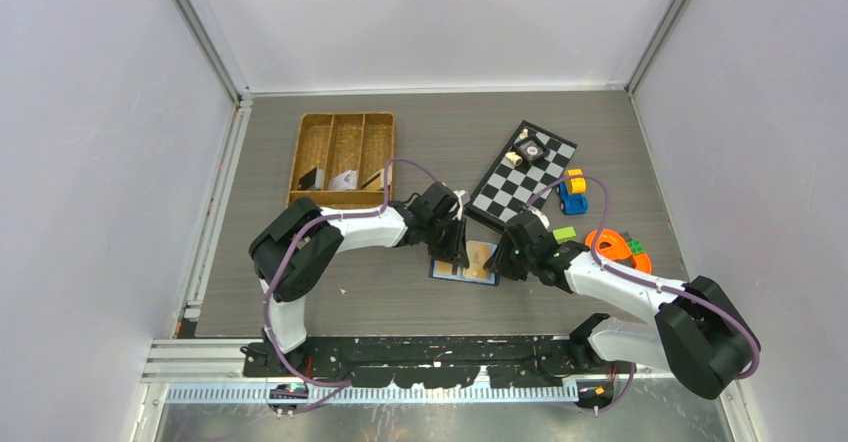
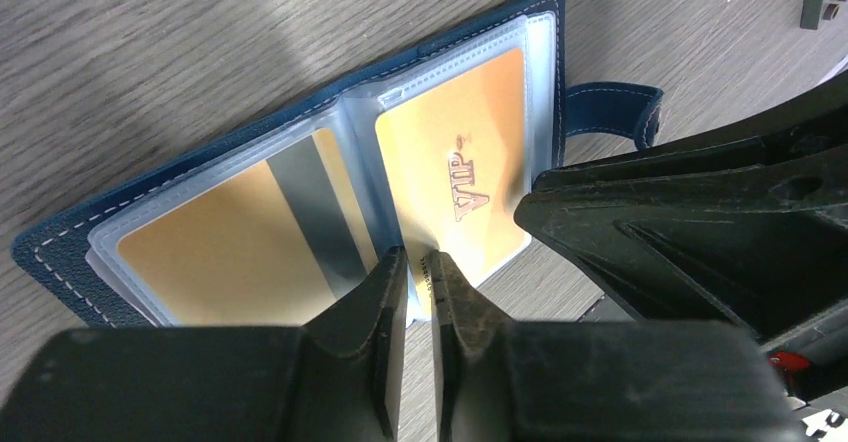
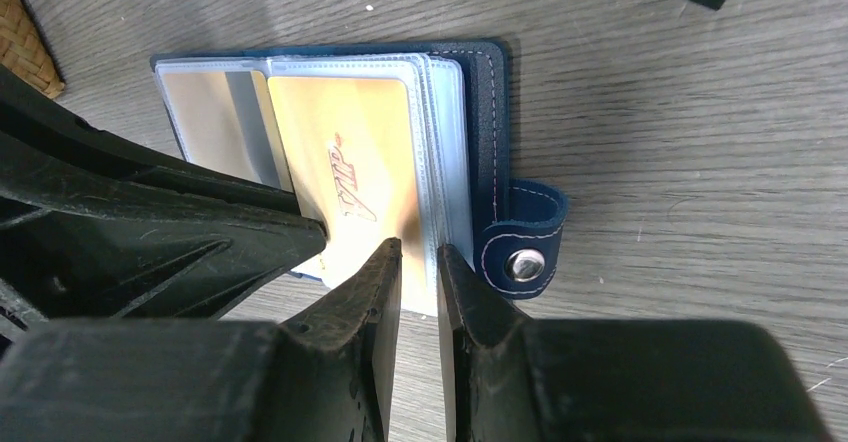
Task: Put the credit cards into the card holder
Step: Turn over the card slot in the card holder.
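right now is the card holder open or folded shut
Open: the card holder lies spread flat, its clear sleeves showing gold credit cards inside.

Overhead rear overview, two close wrist views (sharing card holder (image 2: 350, 122))

Card holder (image 2: 355, 132): navy, lying open and flat on the worktop, clear sleeves fanned upward, snap tab (image 2: 610, 102) sticking out at one side. Two orange-gold credit cards sit in facing sleeves: VIP card (image 2: 455, 177) with its embossed front up, striped card (image 2: 230, 247) with its grey magnetic band up.
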Controlling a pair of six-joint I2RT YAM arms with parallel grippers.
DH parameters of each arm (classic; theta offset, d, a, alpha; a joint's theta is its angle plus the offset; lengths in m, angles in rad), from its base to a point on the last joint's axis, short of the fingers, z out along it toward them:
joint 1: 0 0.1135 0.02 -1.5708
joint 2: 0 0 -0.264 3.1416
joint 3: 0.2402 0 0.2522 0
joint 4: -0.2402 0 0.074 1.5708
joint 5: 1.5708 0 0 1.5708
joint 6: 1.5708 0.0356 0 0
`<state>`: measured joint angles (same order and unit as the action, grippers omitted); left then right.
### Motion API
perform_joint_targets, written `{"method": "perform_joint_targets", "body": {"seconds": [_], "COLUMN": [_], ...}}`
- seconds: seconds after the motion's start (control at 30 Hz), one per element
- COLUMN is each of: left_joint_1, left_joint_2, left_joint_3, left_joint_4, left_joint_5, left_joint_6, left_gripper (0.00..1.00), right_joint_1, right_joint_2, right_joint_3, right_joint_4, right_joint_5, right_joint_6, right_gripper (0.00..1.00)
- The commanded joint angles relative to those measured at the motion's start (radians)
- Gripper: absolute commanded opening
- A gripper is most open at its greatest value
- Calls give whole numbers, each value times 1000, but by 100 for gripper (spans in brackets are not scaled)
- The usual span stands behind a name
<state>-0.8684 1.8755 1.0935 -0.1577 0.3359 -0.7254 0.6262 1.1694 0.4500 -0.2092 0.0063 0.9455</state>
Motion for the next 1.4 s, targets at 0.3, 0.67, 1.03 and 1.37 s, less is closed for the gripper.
{"method": "perform_joint_targets", "body": {"seconds": [0.3, 0.67, 1.03, 1.37], "left_joint_1": [17, 38, 45, 55], "left_joint_2": [-12, -24, -20, -25], "left_joint_3": [-89, -144, -156, -168], "left_joint_4": [154, 300, 344, 368], "left_joint_5": [93, 174, 218, 239], "left_joint_6": [-47, -80, -87, -95], "left_gripper": [0, 0, 0, 0], "right_joint_1": [-43, -98, -111, -118], "right_joint_2": [-41, -52, -68, -115], "right_joint_3": [-55, -97, -124, -135], "right_joint_4": [67, 122, 238, 252], "right_joint_5": [-90, -181, -273, -293], "right_joint_6": [7, -6, -10, -12], "right_gripper": [25, 25, 25, 24]}}
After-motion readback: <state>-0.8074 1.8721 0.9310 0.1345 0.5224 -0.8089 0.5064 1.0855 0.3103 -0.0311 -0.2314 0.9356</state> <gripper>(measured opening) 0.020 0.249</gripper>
